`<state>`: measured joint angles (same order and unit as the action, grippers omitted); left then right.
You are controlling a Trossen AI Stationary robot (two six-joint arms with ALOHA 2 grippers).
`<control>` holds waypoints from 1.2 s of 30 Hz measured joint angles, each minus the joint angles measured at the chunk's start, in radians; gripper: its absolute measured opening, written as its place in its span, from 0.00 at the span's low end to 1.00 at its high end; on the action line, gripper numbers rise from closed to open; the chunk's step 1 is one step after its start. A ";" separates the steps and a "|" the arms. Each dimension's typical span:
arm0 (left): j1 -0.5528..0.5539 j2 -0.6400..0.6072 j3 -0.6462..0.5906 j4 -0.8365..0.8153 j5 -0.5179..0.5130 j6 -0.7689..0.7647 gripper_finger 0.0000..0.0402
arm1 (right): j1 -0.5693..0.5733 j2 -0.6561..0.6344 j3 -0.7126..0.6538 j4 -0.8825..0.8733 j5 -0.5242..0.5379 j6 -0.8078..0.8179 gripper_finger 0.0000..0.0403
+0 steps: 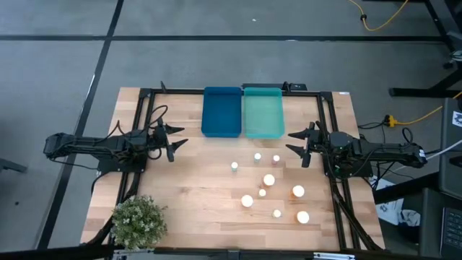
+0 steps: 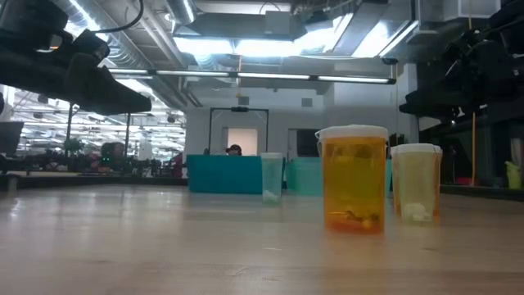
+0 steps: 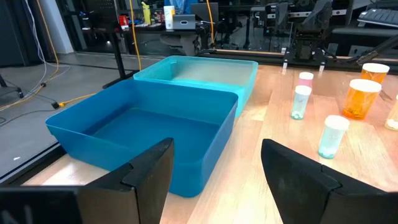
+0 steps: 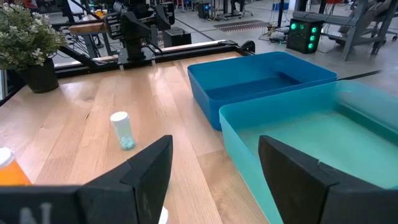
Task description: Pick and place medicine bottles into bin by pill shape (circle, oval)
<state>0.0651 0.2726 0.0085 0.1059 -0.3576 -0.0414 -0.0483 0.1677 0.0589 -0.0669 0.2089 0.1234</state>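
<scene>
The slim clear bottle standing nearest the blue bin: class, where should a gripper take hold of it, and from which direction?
Grip the slim bottle just below its white cap, coming straight down. It stands upright and apart from the other bottles, leaving finger room either side. The left gripper is probably nearer.

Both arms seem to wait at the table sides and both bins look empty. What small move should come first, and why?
Probably the right gripper should move toward the nearest medicine bottles. It is open and apart from them, as is the left gripper. All the bottles stand on the table nearer the right arm, and the blue bin and teal bin hold nothing.
</scene>
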 joint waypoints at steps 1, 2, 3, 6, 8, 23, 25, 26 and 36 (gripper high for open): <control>0.000 0.000 0.000 0.000 0.000 0.000 0.58 | 0.000 0.000 0.000 0.000 0.000 0.003 0.60; 0.000 0.000 0.000 0.000 0.000 0.000 0.58 | 0.000 0.000 0.000 -0.001 0.000 0.003 0.60; 0.000 0.000 0.000 0.000 0.000 0.000 0.58 | 0.000 0.000 0.000 -0.001 0.000 -0.001 0.60; 0.000 0.000 0.000 0.000 0.000 0.002 0.58 | 0.000 0.000 0.000 0.007 0.000 -0.028 0.60; 0.000 0.000 0.000 0.000 0.000 0.036 0.58 | 0.000 0.000 0.000 0.022 0.000 -0.025 0.60; 0.000 0.000 0.000 0.000 0.000 0.121 0.58 | 0.000 0.000 0.000 0.052 0.001 -0.007 0.60; 0.000 0.000 0.000 0.000 0.000 0.090 0.58 | 0.000 0.000 0.000 0.047 0.001 0.003 0.60; 0.000 0.000 0.000 0.000 0.000 0.072 0.58 | 0.000 0.000 0.000 0.044 0.001 0.001 0.60; 0.000 0.000 0.000 0.007 -0.002 0.044 0.58 | 0.000 0.000 0.063 0.067 0.001 -0.076 0.60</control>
<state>0.0650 0.2725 0.0086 0.1131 -0.3600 0.0025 -0.0485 0.1681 0.1218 -0.0003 0.2096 0.0473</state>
